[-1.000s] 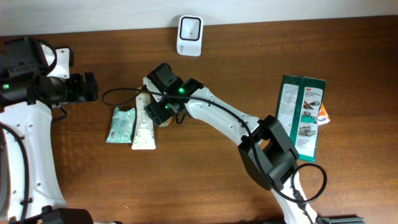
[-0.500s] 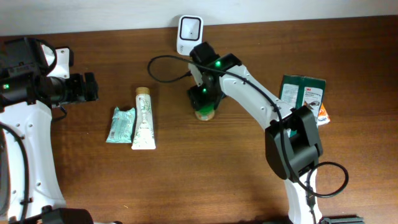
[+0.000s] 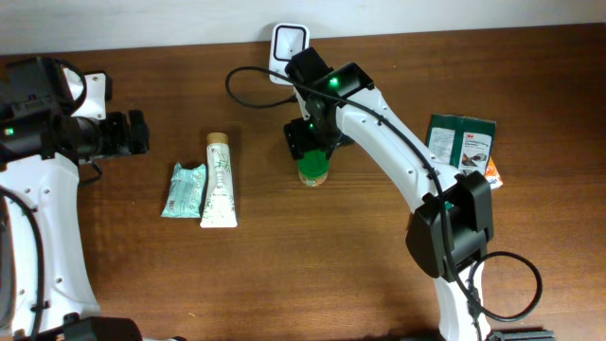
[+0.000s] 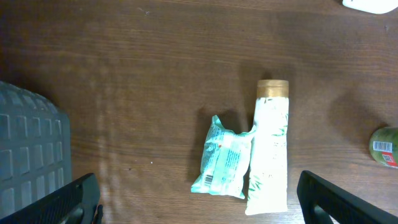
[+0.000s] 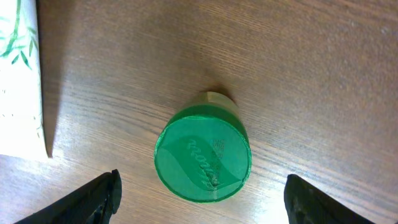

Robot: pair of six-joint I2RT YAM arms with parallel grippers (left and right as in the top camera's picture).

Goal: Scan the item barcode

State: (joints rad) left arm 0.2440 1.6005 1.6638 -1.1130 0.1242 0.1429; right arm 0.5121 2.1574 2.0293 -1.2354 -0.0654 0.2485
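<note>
Jar (image 3: 312, 170), upright, green embossed cap (image 5: 203, 155)

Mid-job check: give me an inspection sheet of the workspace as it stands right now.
Surface: brown wood-grain table.
Job's things: white scanner at the far edge; green-lidded jar upright in front of it.
Clutter: tube and teal packet lying side by side, touching; green box on the right, an orange item showing at its edge.
Grippers: right gripper open, fingers either side of the jar, not touching it; left gripper open and empty, at the left.
Cables: black cable looping beside the scanner.
Surroundings: pale wall behind the table; grey plastic basket at the left.
</note>
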